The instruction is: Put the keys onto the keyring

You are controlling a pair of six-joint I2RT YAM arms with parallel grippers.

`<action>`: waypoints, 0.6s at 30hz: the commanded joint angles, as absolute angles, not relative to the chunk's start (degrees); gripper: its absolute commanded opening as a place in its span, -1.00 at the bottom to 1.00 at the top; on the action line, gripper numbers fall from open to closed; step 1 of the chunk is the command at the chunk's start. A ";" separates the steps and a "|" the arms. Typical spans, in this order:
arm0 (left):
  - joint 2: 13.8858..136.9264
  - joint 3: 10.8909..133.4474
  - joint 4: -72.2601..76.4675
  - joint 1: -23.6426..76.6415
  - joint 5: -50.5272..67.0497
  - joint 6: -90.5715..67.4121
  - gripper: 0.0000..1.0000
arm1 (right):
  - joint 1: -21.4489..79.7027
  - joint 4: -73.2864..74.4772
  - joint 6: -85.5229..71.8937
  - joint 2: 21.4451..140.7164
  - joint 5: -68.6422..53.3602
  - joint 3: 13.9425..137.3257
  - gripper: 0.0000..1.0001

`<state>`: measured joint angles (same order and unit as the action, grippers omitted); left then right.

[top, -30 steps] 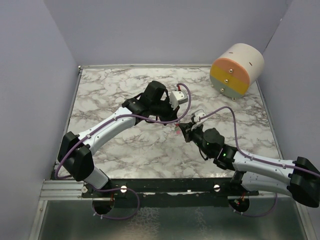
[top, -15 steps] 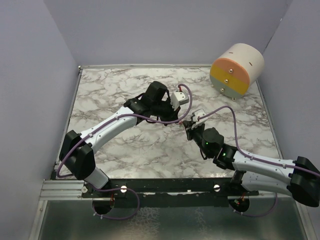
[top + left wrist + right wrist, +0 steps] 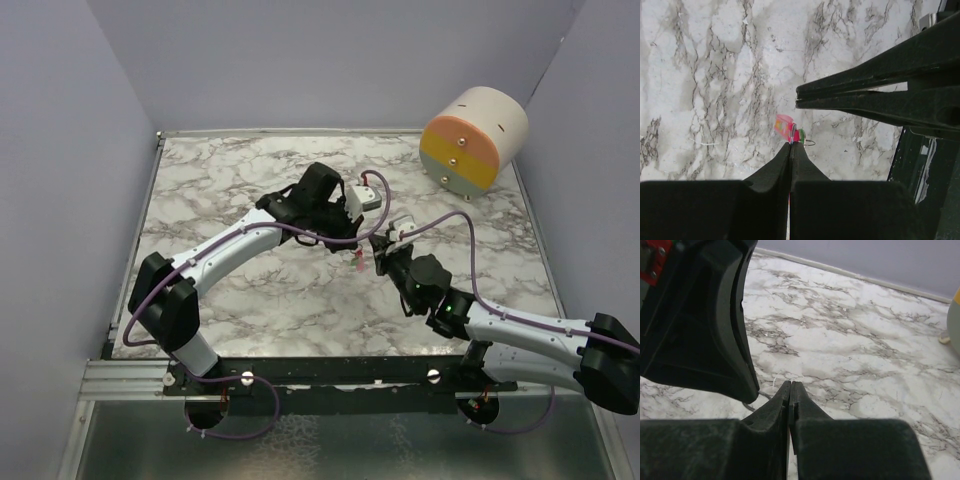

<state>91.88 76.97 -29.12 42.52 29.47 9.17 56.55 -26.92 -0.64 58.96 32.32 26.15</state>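
Observation:
My left gripper [image 3: 791, 144] is shut on the pink-red key [image 3: 784, 127], which sticks out past its fingertips well above the marble. A bright green key [image 3: 801, 135] and a thin wire keyring [image 3: 809, 143] hang right beside it at the tips. My right gripper [image 3: 790, 384] is shut with nothing visible between its tips. In the left wrist view its fingers [image 3: 875, 97] cross above the keys, close but apart. From above, the left gripper [image 3: 352, 246] and the right gripper [image 3: 379, 248] meet mid-table, with the pink-red key [image 3: 357, 266] just below them.
A large cylinder [image 3: 475, 140] with an orange, yellow and green face lies at the back right of the marble table [image 3: 220, 180]. Walls close in the sides and back. The left gripper's black body [image 3: 705, 325] fills the left of the right wrist view.
The left arm has shifted a little lower. The pink-red key, hidden half a second ago, shows again below the fingertips. The right gripper has edged slightly up and away from the left one.

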 commanded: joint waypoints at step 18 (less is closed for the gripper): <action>93.17 85.23 -37.09 42.93 32.96 17.59 -1.00 | 56.60 -17.05 -7.22 49.01 21.83 24.48 -0.38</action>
<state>93.12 82.94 -35.44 42.68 30.57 15.33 56.55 -21.34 -6.22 49.43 27.03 23.66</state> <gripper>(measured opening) 0.011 0.302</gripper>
